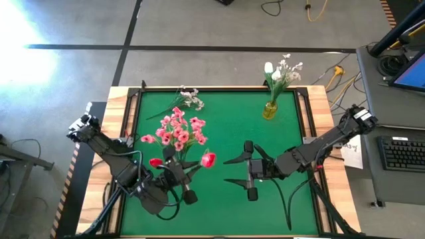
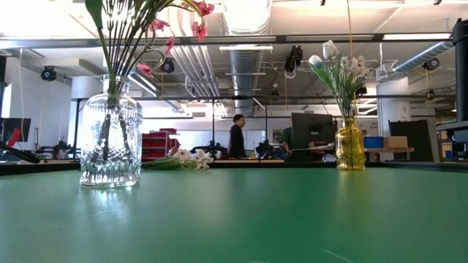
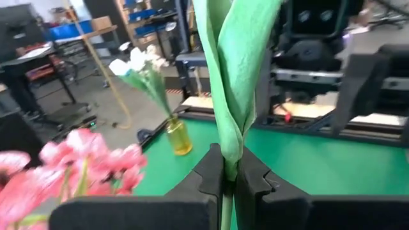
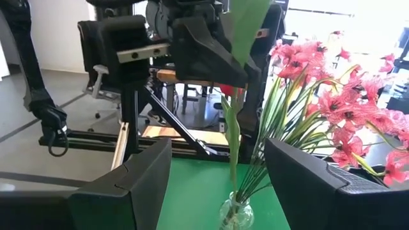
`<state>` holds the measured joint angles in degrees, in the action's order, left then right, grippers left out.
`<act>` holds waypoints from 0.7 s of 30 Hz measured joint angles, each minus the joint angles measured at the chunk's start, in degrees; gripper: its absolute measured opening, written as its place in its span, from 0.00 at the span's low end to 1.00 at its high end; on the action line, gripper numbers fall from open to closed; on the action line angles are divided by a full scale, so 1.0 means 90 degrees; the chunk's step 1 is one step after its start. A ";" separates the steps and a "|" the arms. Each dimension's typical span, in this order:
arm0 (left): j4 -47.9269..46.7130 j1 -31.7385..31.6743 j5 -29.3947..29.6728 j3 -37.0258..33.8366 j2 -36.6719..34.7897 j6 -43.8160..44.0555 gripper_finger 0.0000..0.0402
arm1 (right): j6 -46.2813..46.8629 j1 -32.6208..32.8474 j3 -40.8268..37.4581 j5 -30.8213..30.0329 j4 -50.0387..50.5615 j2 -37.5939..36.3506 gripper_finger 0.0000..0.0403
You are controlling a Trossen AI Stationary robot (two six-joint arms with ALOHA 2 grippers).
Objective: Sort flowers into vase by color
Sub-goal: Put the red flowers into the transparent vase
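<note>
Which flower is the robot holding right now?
Look at the clear glass vase of pink flowers on the green table. Just beside it, the left gripper has its fingers pinched on a red tulip, the only flower in a gripper.

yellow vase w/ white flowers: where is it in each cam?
High: yellow vase at the mat's far edge, right of centre.
Low: right side, standing on the mat.
Left wrist: left of centre, behind the held stem.
Right wrist: not in view.
Shared landmark: pink flowers.
</note>
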<state>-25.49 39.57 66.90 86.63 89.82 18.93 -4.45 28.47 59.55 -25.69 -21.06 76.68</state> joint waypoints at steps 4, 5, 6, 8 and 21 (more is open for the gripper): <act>-0.0663 0.0000 0.0318 0.0000 -0.0002 0.0660 0.00 | -0.0003 -0.0020 0.0000 -0.0001 -0.0006 0.0005 0.60; -0.0822 0.0000 0.0381 0.0000 -0.0005 0.0815 0.00 | -0.0005 -0.0036 0.0000 0.0000 -0.0010 0.0005 0.60; -0.0979 0.0000 0.0477 0.0000 -0.0005 0.0958 0.00 | -0.0005 -0.0042 0.0000 0.0000 -0.0009 0.0005 0.60; -0.1274 0.0001 0.0646 0.0000 -0.0005 0.1249 0.00 | -0.0005 -0.0065 0.0000 0.0000 -0.0006 0.0007 0.61; -0.1790 -0.0002 0.0085 -0.0010 -0.0031 0.1226 0.00 | -0.0005 -0.0230 0.0000 0.0003 0.0002 0.0010 0.61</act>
<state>-41.59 39.55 67.66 86.54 89.54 29.97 -4.49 26.40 59.55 -25.67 -21.04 76.77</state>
